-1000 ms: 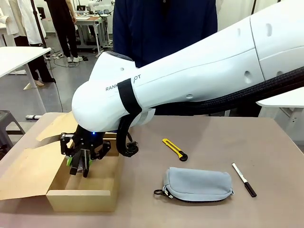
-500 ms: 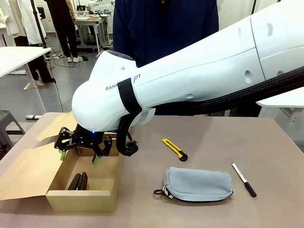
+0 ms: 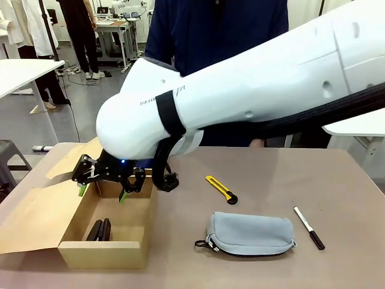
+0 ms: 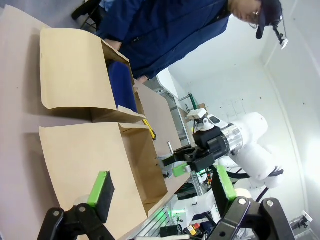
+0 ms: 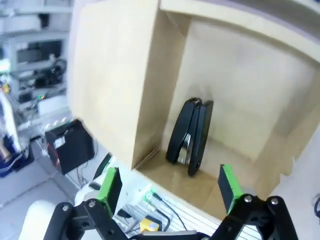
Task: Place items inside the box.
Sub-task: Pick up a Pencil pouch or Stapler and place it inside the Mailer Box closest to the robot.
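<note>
The black stapler [image 3: 100,229] lies on the floor of the brown cardboard box [image 3: 105,248] at the table's left. My right gripper [image 3: 101,192] hangs open just above the box, nothing between its green pads. In the right wrist view the stapler [image 5: 190,136] sits below the right gripper [image 5: 169,187], apart from it, on the box floor [image 5: 240,90]. The yellow-and-black utility knife [image 3: 221,188], grey pouch [image 3: 251,233] and marker pen [image 3: 308,227] lie on the table to the right. My left gripper [image 4: 162,187] is open and holds nothing.
The box's big flap lid [image 3: 30,217] lies spread to the left. A smaller cardboard box [image 4: 75,70] holding a navy pouch [image 4: 122,85] stands behind. A person in a dark blue top [image 3: 210,36] stands at the far side.
My right gripper was down in the box, shut on the stapler. It opened, left the stapler lying in the box, and rose a little above the rim.
</note>
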You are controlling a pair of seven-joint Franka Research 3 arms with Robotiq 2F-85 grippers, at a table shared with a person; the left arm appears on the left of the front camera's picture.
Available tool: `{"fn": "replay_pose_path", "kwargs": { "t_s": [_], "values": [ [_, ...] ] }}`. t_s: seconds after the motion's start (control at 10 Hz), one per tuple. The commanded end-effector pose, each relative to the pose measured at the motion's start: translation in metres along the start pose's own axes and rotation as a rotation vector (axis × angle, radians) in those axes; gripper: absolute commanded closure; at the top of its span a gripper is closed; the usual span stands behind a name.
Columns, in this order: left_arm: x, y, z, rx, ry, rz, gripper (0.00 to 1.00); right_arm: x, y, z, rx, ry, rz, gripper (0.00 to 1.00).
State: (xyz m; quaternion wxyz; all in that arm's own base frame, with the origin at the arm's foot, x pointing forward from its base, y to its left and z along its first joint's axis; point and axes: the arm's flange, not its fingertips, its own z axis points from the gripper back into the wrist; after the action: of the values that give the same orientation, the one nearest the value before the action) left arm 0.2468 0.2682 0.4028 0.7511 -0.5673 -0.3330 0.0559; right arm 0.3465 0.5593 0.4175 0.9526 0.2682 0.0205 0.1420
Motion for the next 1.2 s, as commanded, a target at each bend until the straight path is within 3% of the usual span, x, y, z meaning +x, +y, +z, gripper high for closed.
{"fn": "replay_pose_path", "kwargs": {
  "t_s": [0.0, 0.1, 0.4, 0.5, 0.6, 0.7, 0.9, 1.1],
  "values": [
    [0.001, -0.001, 0.0, -0.022, -0.018, -0.025, 0.0, -0.025, -0.062, 0.071, 0.162, 0.13, 0.063, 0.0],
    [0.001, -0.001, 0.0, -0.022, -0.018, -0.025, 0.0, -0.038, -0.093, 0.111, 0.201, 0.116, -0.003, 0.0],
    [0.001, -0.001, 0.0, -0.022, -0.018, -0.025, 0.0, -0.092, -0.167, 0.196, 0.312, -0.114, -0.196, 0.0],
    [0.001, -0.001, 0.0, -0.022, -0.018, -0.025, 0.0, -0.117, -0.189, 0.229, 0.432, -0.224, -0.177, 0.0],
    [0.001, -0.001, 0.0, -0.022, -0.018, -0.025, 0.0, -0.148, -0.216, 0.272, 0.691, -0.355, -0.117, 0.0],
    [0.001, -0.001, 0.0, -0.022, -0.018, -0.025, 0.0, -0.177, -0.243, 0.305, 0.793, -0.487, -0.169, 0.0],
    [0.001, -0.001, 0.0, -0.022, -0.018, -0.025, 0.0, -0.228, -0.303, 0.33, 0.793, -0.529, -0.196, 0.0],
    [0.001, -0.001, 0.0, -0.022, -0.018, -0.025, 0.0, -0.262, -0.357, 0.307, 0.684, -0.509, -0.314, 0.0]
  ]
}}
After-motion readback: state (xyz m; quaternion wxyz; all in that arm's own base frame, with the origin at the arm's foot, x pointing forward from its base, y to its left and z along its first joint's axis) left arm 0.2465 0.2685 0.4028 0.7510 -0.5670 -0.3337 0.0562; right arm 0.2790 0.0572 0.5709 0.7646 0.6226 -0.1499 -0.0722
